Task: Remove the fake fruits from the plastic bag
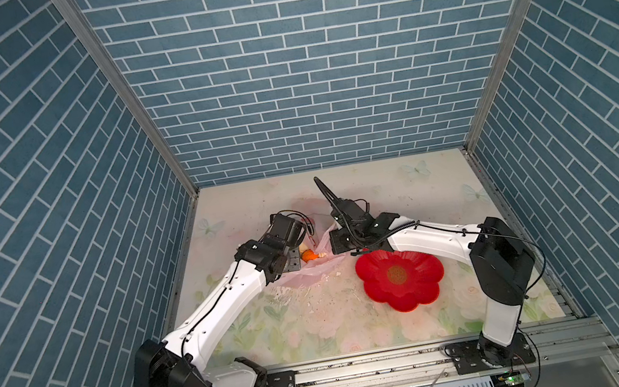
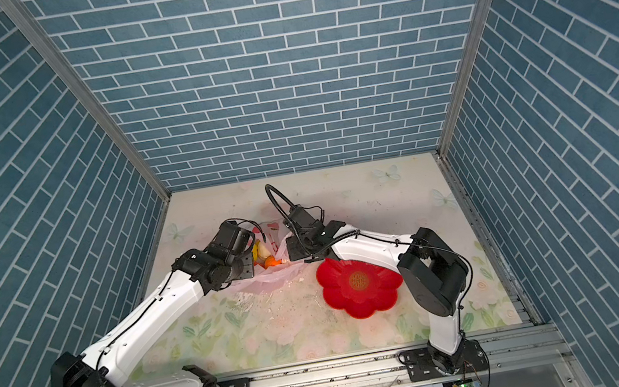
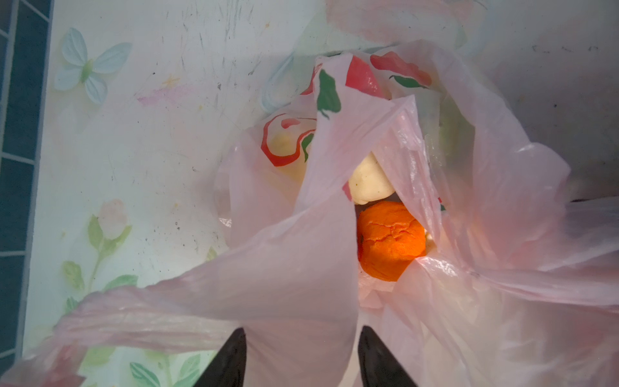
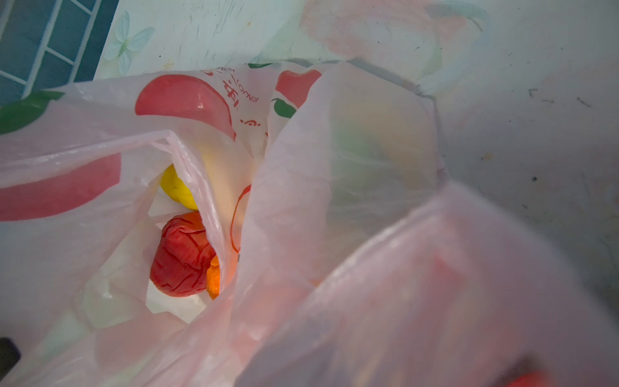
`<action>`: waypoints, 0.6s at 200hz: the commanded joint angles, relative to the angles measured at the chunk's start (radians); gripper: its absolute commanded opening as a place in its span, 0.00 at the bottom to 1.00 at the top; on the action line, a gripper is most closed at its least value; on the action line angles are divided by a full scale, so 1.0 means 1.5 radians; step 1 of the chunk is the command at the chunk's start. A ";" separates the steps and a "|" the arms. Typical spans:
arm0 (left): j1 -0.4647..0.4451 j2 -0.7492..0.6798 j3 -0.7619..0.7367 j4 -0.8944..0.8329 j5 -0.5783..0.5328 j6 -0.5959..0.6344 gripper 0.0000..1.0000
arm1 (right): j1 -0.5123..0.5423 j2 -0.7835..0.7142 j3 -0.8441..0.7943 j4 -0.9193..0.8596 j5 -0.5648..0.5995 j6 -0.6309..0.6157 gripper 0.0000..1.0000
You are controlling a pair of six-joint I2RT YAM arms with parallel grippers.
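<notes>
Pink plastic bag (image 3: 502,201) beside red dish (image 1: 423,286); right fingers, hidden, closed, apparently pinching its rim to keep the mouth open; left fingers (image 3: 234,355) half-spread astride a fold, near orange fruit (image 3: 390,241) inside.

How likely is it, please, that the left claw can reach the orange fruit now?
Probably not cleanly: the orange fruit lies bare in the plastic bag, but a film fold hangs inside the open left claw.

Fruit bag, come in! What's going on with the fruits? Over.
Left end effector open over plastic bag. Right end effector shut on its rim. Orange, red fruit inside. Film half-covers them.
</notes>
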 commanded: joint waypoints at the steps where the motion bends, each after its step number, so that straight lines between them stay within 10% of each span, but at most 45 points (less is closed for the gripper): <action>1: 0.012 0.012 -0.009 0.035 0.000 0.010 0.43 | 0.002 -0.018 -0.008 0.020 0.006 0.017 0.03; 65: 0.036 -0.006 -0.061 0.104 0.041 0.000 0.07 | 0.005 -0.057 -0.067 0.073 0.009 0.016 0.02; 120: 0.036 -0.130 -0.144 0.147 0.074 -0.043 0.00 | 0.010 -0.087 -0.162 0.115 0.034 0.017 0.01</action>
